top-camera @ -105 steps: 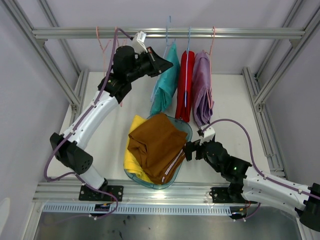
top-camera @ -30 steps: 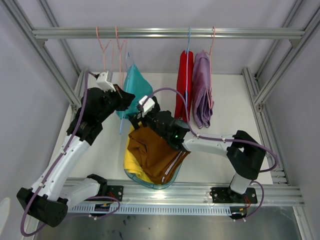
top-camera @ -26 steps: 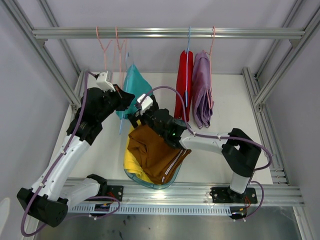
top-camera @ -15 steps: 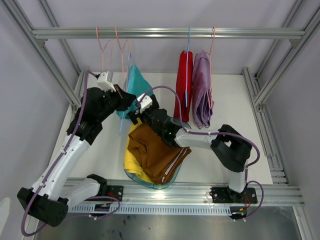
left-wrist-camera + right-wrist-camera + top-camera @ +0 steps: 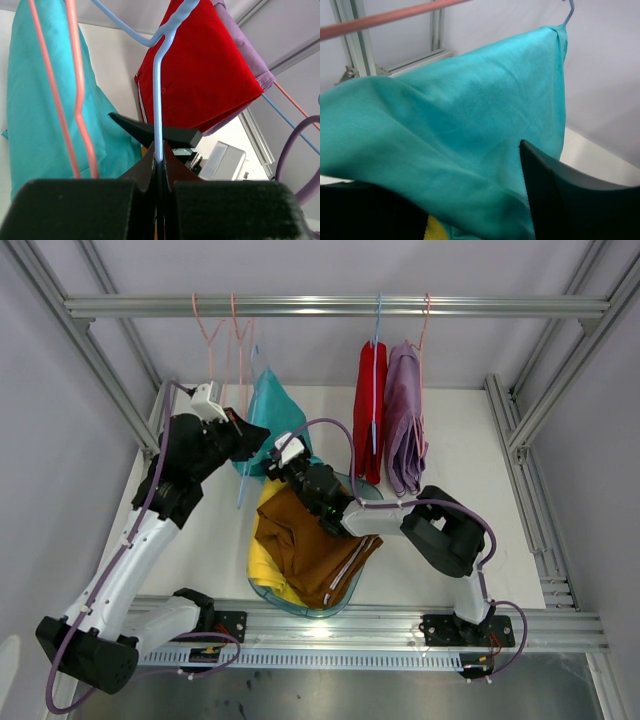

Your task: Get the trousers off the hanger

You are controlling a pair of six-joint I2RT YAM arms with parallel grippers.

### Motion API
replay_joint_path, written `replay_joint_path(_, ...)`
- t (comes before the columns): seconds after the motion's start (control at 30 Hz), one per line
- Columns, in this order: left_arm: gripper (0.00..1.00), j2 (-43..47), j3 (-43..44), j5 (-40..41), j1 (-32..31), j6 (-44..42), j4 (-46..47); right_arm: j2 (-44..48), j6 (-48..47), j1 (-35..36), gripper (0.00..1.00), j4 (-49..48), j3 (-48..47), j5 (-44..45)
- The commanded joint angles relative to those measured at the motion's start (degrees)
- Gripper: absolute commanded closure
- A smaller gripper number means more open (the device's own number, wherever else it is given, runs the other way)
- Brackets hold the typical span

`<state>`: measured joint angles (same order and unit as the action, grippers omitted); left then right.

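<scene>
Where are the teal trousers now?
Top view, left of centre: the teal trousers hang on a blue hanger pinched by the left claw, beside the red trousers.

teal trousers [image 5: 270, 420]: hanging, bunched, upper left of middle
red trousers [image 5: 370, 410]: hanging, top middle
lilac trousers [image 5: 403, 420]: hanging, touching red's right side
brown trousers [image 5: 310, 540]: crumpled on yellow trousers [image 5: 262, 565], bottom middle
</scene>
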<state>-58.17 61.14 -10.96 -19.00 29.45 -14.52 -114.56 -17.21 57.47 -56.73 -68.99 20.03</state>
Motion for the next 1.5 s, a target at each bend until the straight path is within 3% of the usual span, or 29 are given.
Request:
replay_joint_path(0.0, 1.00, 0.25, 0.29, -2.66, 0.90, 0.87, 4.86, 1.44, -0.10, -0.52, 0.44, -6.03, -1.14, -0.43)
replay_joint_path(0.07, 1.00, 0.25, 0.12, -2.40, 0.99, 0.87, 4.86, 1.80, 0.25, -0.70, 0.59, -4.71, -1.85, -0.96)
replay_joint_path(0.1, 0.99, 0.17, 0.12, -2.31, 1.07, 0.87, 4.94, 2.15, 0.25, -0.78, 0.77, -4.44, -2.11, -1.13)
replay_joint_path(0.13, 1.00, -0.01, 0.11, -2.48, 1.16, 0.87, 4.94, 2.24, 0.25, -0.70, 0.85, -4.09, -2.46, -0.79)
replay_joint_path(0.2, 1.00, -0.19, -0.06, -2.49, 1.25, 0.96, 5.03, 2.59, 0.78, -0.87, 0.86, -3.04, -3.51, -0.43)
replay_joint_path(0.23, 0.99, -0.45, -0.06, -2.57, 1.34, 1.04, 5.12, 3.20, 1.04, -0.78, 0.74, -1.64, -4.48, -0.61)
replay_joint_path(0.27, 0.99, -0.62, -0.06, -2.49, 1.34, 1.05, 5.12, 3.55, 1.21, -0.87, 0.77, -0.85, -4.83, -0.78)
replay_joint_path(0.3, 0.99, -0.80, 0.03, -2.57, 1.43, 1.13, 5.12, 3.82, 1.65, -0.87, 0.96, -0.32, -5.18, -0.96)
replay_joint_path(0.33, 1.00, -0.89, -0.06, -2.57, 1.43, 1.13, 5.12, 4.52, 1.83, -0.87, 1.00, -0.05, -5.36, -0.96)
replay_joint_path(1.13, 0.99, -1.86, -0.15, -0.99, 1.95, 1.75, 4.24, 23.15, -3.53, -2.89, 1.00, 25.34, -17.84, 1.50)
replay_joint_path(1.37, 1.00, -2.21, -0.32, -0.29, 1.95, 1.57, 4.06, 23.60, -4.49, -4.21, 1.00, 32.64, -26.97, 2.03)
replay_joint_path(1.47, 1.00, -2.30, -0.06, 0.06, 1.95, 1.49, 3.89, 22.28, -5.46, -4.83, 1.00, 37.65, -35.14, 2.90)
